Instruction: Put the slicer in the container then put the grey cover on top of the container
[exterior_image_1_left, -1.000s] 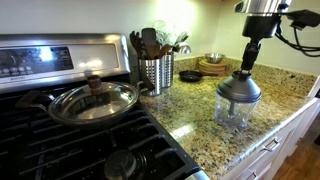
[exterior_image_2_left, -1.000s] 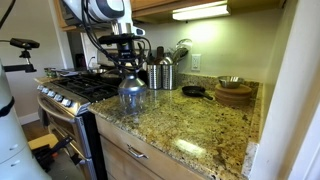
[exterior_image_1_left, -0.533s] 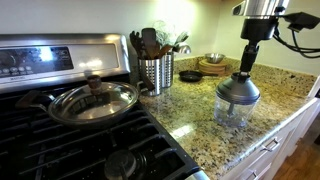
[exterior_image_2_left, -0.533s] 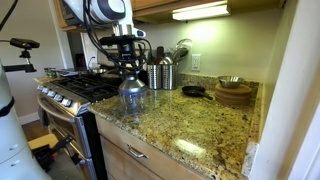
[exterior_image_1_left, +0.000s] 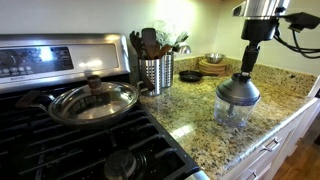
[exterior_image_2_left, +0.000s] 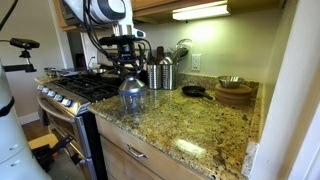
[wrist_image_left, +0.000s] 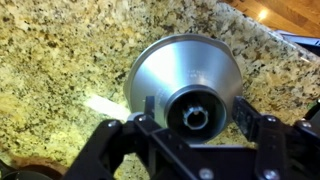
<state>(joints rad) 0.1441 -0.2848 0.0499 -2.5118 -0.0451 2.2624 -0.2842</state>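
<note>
Straddling the raised round hub at the top of the grey dome-shaped plastic cover (wrist_image_left: 180, 65), the black two-finger gripper (wrist_image_left: 197, 115) hangs straight down over it. In the wrist view the fingers (wrist_image_left: 148, 110) stand one on each side of the hub, parted only a little wider than it. The pads stand just off the hub.

The cover sits on top of the small clear plastic cylindrical container (exterior_image_1_left: 234, 113), dome upward, with its rim meeting the cup's mouth. Cover and cup share one upright axis, and the gripper's fingers run along the same vertical line in both exterior views. The stack stands upright, not tilted, on the speckled granite counter (exterior_image_1_left: 190, 120), near its front edge. What lies inside the clear cup is too small to make out.

In an exterior view the cover (exterior_image_2_left: 131, 84) and the cup (exterior_image_2_left: 131, 101) stand just beside the edge of the gas stove (exterior_image_2_left: 80, 90), with the gripper (exterior_image_2_left: 128, 68) directly above them. A perforated steel utensil holder (exterior_image_1_left: 155, 73) full of tools stands farther back on the counter, well apart from the cup. A large glass pan lid with a knob (exterior_image_1_left: 92, 100) rests on a pan on the stove.
</note>
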